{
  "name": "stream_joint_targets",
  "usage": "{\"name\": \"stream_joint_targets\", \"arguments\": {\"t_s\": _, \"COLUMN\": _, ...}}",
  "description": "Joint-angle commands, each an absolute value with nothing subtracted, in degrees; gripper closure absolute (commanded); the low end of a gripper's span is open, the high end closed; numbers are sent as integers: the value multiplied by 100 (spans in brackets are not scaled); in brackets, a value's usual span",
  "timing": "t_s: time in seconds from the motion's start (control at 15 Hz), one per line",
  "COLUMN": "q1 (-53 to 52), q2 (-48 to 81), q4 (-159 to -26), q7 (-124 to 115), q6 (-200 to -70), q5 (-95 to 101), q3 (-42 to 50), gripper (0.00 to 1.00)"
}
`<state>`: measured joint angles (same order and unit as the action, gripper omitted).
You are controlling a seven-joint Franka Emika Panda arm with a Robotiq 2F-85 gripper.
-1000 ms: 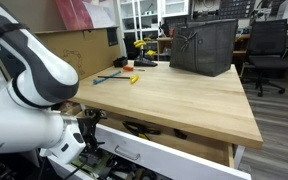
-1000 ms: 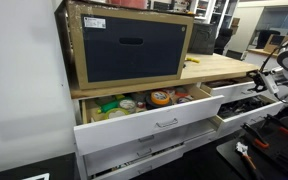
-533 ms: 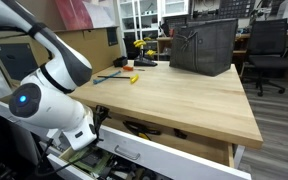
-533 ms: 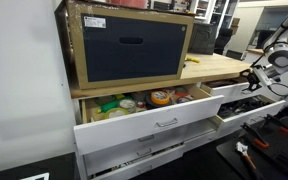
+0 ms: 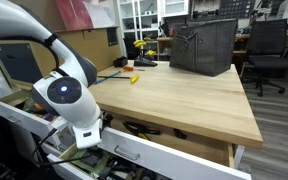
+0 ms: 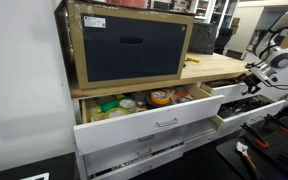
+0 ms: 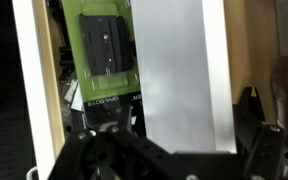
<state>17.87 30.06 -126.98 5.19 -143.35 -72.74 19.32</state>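
I log: gripper [image 7: 174, 150], fingers spread, released, over the open white drawer [image 7: 174, 70]; green box [image 7: 104, 50] inside.

**Drawer Open Beneath the Worktop**

On the worktop [image 5: 174, 95] a bin [image 5: 203, 47] stands at the far end, with hand tools [image 5: 124, 76] near the left edge. Below the front edge a drawer [image 5: 174, 160] is pulled out. In the wrist view a case [image 7: 106, 50] lies left of a panel [image 7: 174, 70], above the claw [image 7: 179, 125].

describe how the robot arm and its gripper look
The white, glossy robot arm has rounded segments, dark joint seams and a round cap with a blue light. The black gripper shows angular matte linkages in the wrist view.
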Motion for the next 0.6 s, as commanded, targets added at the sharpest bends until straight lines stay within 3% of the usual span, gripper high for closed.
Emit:
{"name": "stream_joint_targets", "arguments": {"t_s": 0.0, "q1": 1934, "q2": 3015, "q4": -12228, "q7": -907, "q6": -13763, "q5": -6350, "q3": 2054, "gripper": 0}}
{"name": "stream_joint_targets", "arguments": {"t_s": 0.53, "q1": 2025, "q2": 3008, "q4": -11781, "q7": -2295, "q6": -13205, "q5": -5265, "q3": 2051, "gripper": 0}}
